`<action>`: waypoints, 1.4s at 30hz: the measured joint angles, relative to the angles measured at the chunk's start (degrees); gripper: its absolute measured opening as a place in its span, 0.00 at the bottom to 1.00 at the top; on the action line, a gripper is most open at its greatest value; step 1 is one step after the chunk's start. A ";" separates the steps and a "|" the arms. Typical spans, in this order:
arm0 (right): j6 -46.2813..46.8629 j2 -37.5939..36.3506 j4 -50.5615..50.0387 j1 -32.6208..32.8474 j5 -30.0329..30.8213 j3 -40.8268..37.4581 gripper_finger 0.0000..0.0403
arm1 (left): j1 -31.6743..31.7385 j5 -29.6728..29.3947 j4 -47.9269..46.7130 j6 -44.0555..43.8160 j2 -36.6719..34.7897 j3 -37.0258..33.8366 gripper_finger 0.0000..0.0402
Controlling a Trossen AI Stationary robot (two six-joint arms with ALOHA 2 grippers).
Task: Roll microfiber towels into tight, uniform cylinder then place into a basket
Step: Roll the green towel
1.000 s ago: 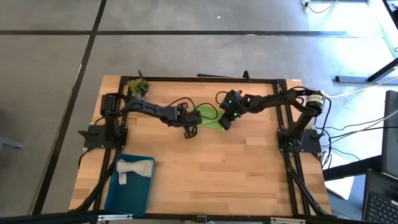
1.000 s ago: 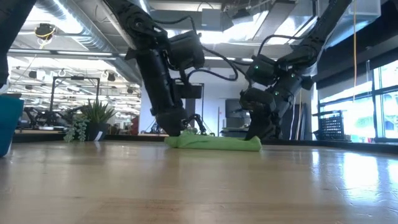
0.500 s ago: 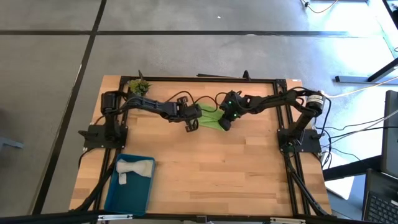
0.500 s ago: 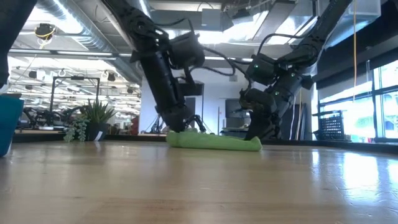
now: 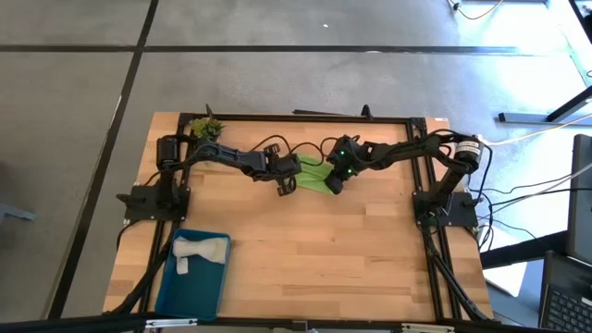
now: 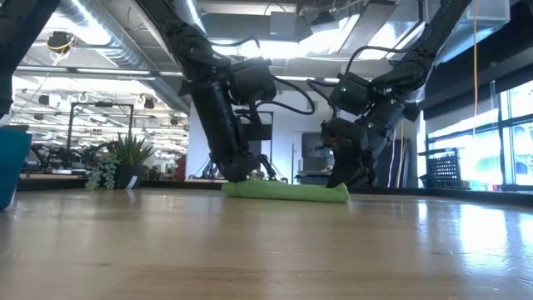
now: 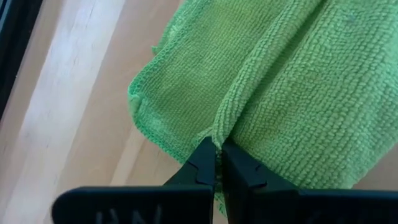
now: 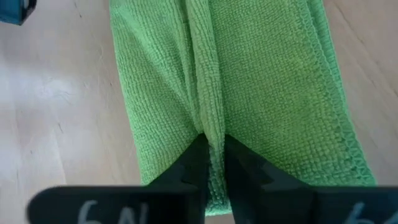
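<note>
Now, your readout:
Green towel (image 5: pixel 313 174): lime, folded, ridged, flat on desk (image 5: pixel 314 250).
Left gripper (image 7: pixel 217 163): closed, pinching its fold.
Right gripper (image 8: pixel 212 155): nearly closed, fold between the tips.
High view only: grey towel (image 5: pixel 197 250) in basket (image 5: pixel 165 287).

One towel (image 5: pixel 313 174) lies on the table (image 5: pixel 351 259) toward the far edge, near the middle. Left gripper (image 5: pixel 284 186) sits at its left end, right gripper (image 5: pixel 332 184) at its right end, both down on it. Basket (image 5: pixel 176 287) sits at the near-left corner, second towel (image 5: pixel 200 250) inside at its far end. Plant sprig (image 5: pixel 205 129) at far-left corner.
</note>
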 joint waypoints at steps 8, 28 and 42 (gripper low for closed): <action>0.27 0.01 0.69 0.07 0.61 -0.04 0.27 | -0.26 -0.65 -0.11 0.12 0.03 -0.02 0.14; 1.84 -0.08 -0.54 0.26 1.20 0.11 0.37 | -0.07 -3.63 -0.64 -1.76 -13.98 -0.21 0.26; 1.81 -0.05 -0.36 0.22 0.77 0.07 0.37 | -2.56 9.17 3.36 3.81 -2.16 -0.11 0.26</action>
